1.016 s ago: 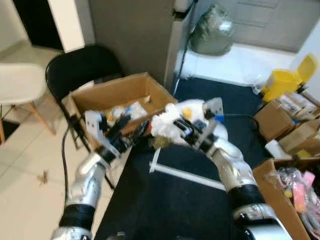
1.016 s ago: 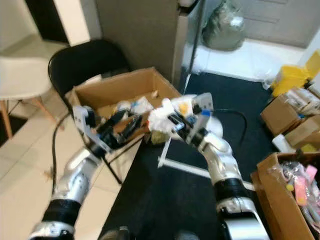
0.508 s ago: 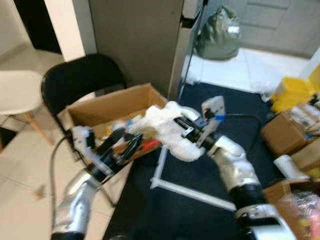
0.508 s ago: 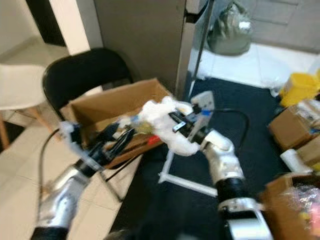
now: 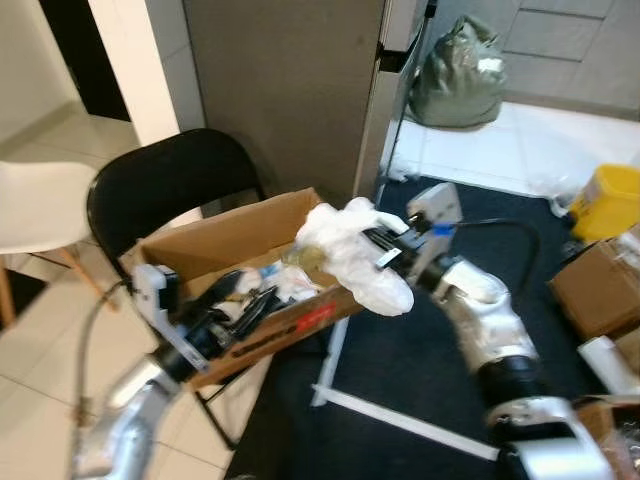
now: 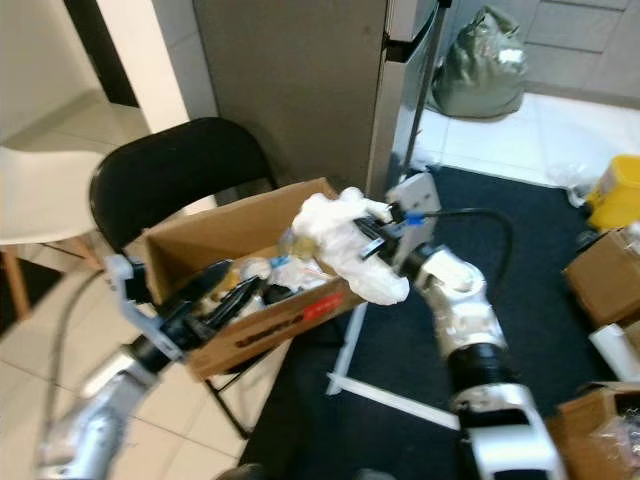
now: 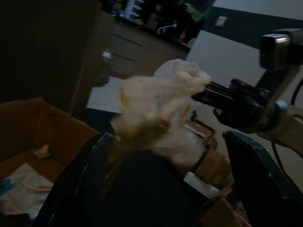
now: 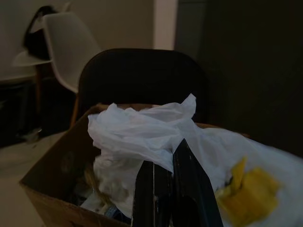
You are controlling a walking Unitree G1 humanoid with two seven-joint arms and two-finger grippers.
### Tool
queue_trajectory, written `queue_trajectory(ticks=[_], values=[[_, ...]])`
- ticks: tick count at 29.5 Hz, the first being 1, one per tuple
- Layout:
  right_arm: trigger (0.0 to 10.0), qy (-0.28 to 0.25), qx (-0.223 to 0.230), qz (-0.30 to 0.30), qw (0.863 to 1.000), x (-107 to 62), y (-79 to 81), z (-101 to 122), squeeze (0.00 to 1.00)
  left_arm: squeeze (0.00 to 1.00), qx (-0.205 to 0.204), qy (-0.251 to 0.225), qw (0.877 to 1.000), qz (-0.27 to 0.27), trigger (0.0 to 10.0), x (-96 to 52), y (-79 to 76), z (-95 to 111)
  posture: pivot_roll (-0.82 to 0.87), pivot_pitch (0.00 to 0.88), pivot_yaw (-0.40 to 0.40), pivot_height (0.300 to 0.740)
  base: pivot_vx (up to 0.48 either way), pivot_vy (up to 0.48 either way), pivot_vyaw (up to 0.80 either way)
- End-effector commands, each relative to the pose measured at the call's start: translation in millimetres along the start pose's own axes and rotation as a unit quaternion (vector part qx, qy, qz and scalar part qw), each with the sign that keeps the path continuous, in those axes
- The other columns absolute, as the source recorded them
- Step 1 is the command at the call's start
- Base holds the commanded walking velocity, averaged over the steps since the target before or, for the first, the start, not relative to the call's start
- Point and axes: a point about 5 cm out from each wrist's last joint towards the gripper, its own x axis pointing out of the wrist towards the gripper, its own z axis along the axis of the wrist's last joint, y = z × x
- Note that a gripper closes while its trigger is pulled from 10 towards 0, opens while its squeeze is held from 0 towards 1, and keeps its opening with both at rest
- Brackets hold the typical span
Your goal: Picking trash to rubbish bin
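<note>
My right gripper [image 5: 375, 247] is shut on a white plastic bag of trash [image 5: 350, 250] and holds it over the near corner of an open cardboard box [image 5: 215, 245]. That box serves as the bin, rests on a black folding chair [image 5: 170, 180] and has several scraps inside. In the right wrist view the bag [image 8: 151, 137] bunches around the closed fingers [image 8: 182, 184], and a yellow scrap shows through it. My left gripper [image 5: 245, 305] is open at the box's front edge, just below and left of the bag. The left wrist view shows the bag [image 7: 158, 113] straight ahead.
A grey cabinet [image 5: 280, 90] stands behind the chair. A white chair [image 5: 40, 205] is at far left. A dark rug [image 5: 420, 380] lies to the right, with a white strip [image 5: 400, 425], more cardboard boxes [image 5: 600, 290], a yellow container [image 5: 610, 200] and a green bag [image 5: 455, 75] beyond.
My right gripper still holds the bag over the box's corner. My left arm is still at the box's front edge. The camera has shifted, and the scene sits differently in the frame.
</note>
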Motion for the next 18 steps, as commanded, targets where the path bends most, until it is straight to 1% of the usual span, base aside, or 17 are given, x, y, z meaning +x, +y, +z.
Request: queue_trajectory(ticks=[1,4,7,9,14,18], values=[[10.0,-0.015,-0.031,0.03,0.999,1.6,5.3,10.3,0.0,0.0,0.002,0.014,1.0,-0.001,10.0,1.0,-0.8,-2.0,0.06,0.0,-0.018,0.74,0.315,0.0,0.0],[10.0,-0.027,-0.04,0.055,0.997,2.8,11.8,15.5,0.0,0.0,0.002,0.014,1.0,-0.001,10.0,2.3,-1.2,-1.7,0.06,0.0,-0.02,0.74,0.315,0.0,0.0],[10.0,-0.02,-0.049,0.063,0.997,3.2,13.5,14.2,0.0,0.0,0.003,0.012,1.0,0.0,10.0,3.2,-0.9,-1.6,0.06,0.0,-0.022,0.74,0.315,0.0,0.71],[10.0,-0.02,-0.045,0.062,0.997,2.9,13.2,13.5,0.0,0.0,0.003,0.012,1.0,0.001,10.0,3.3,-0.8,-1.7,0.06,0.0,-0.022,0.74,0.311,0.0,0.67],[10.0,-0.013,-0.047,0.043,0.998,2.7,9.1,12.4,0.0,0.0,0.003,0.012,1.0,0.0,10.0,4.7,-1.0,-2.1,0.06,0.0,-0.02,0.74,0.315,0.0,0.0],[10.0,-0.012,-0.047,0.043,0.998,1.7,9.0,13.5,0.0,0.0,0.003,0.011,1.0,-0.004,10.0,6.5,-2.4,-2.1,0.06,0.0,-0.019,0.74,0.318,0.0,0.0]])
